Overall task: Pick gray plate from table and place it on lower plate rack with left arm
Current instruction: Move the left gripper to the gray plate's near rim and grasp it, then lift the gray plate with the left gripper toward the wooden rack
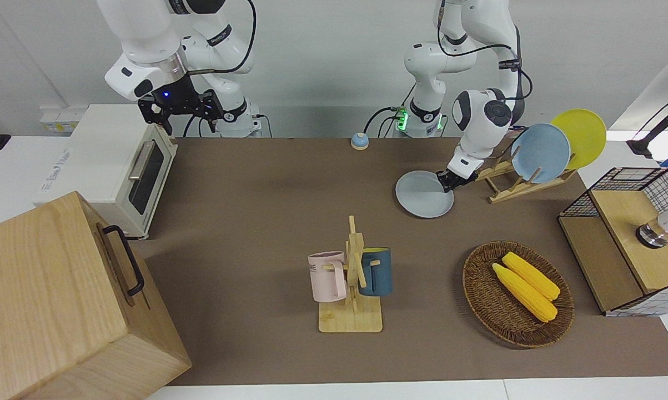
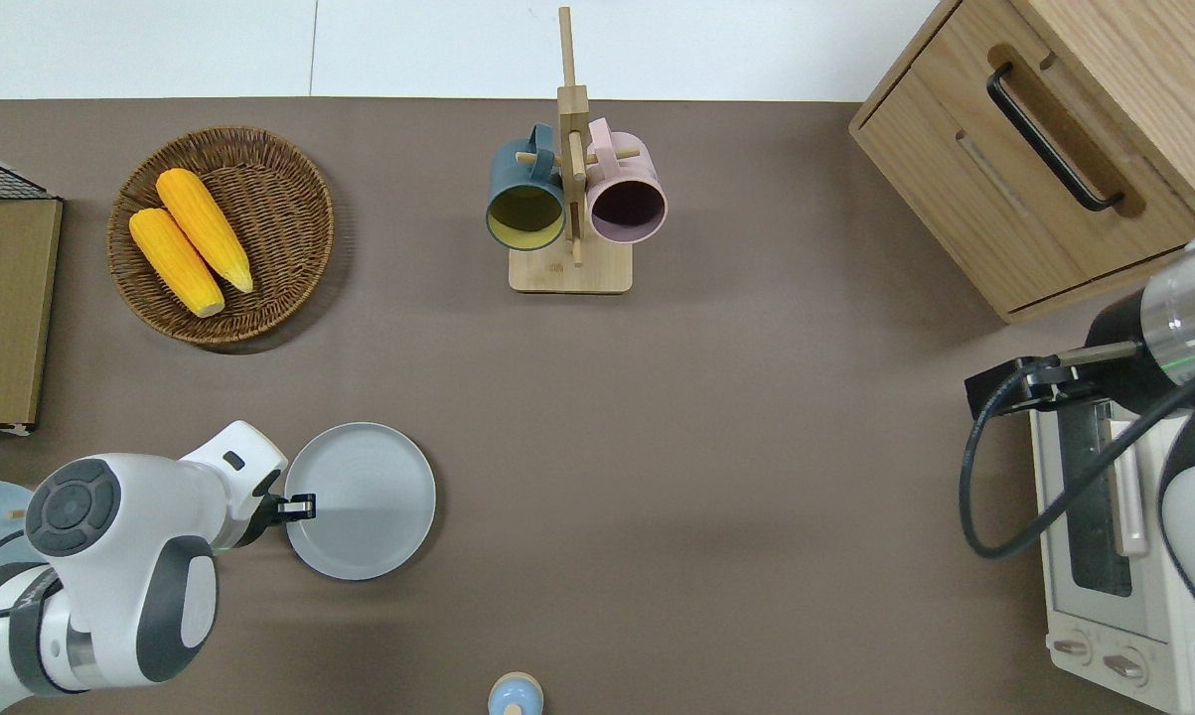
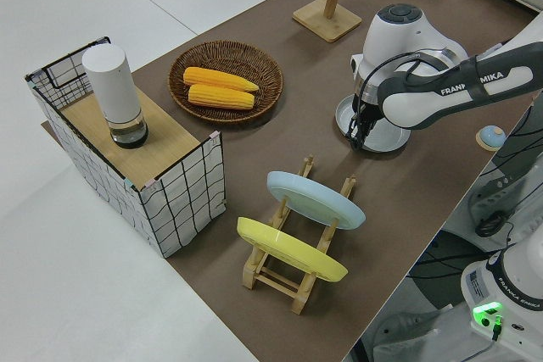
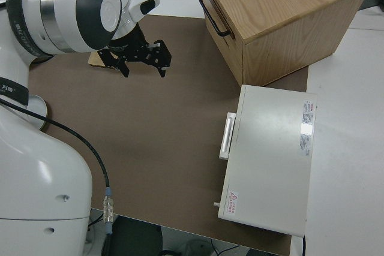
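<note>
The gray plate [image 1: 422, 195] lies on the brown table [image 1: 256, 194] beside the lower plate rack [image 1: 511, 186], toward the left arm's end. It also shows in the overhead view [image 2: 369, 501] and the left side view [image 3: 386, 135]. My left gripper [image 1: 445, 184] [image 2: 299, 507] [image 3: 356, 137] is low at the plate's rim on the rack's side and shut on that rim. The rack [image 3: 288, 273] holds a sky-blue plate [image 1: 540, 153] and a yellow plate [image 1: 581, 136]. My right gripper [image 1: 181, 111] [image 4: 143, 64] is parked, open and empty.
A mug stand [image 1: 353, 278] with a pink and a blue mug stands mid-table. A wicker basket [image 1: 481, 300] holds two corn cobs. A wire-framed box [image 1: 628, 239], a toaster oven [image 1: 117, 161], a wooden cabinet [image 1: 61, 300] and a small blue knob [image 1: 359, 141] stand around the edges.
</note>
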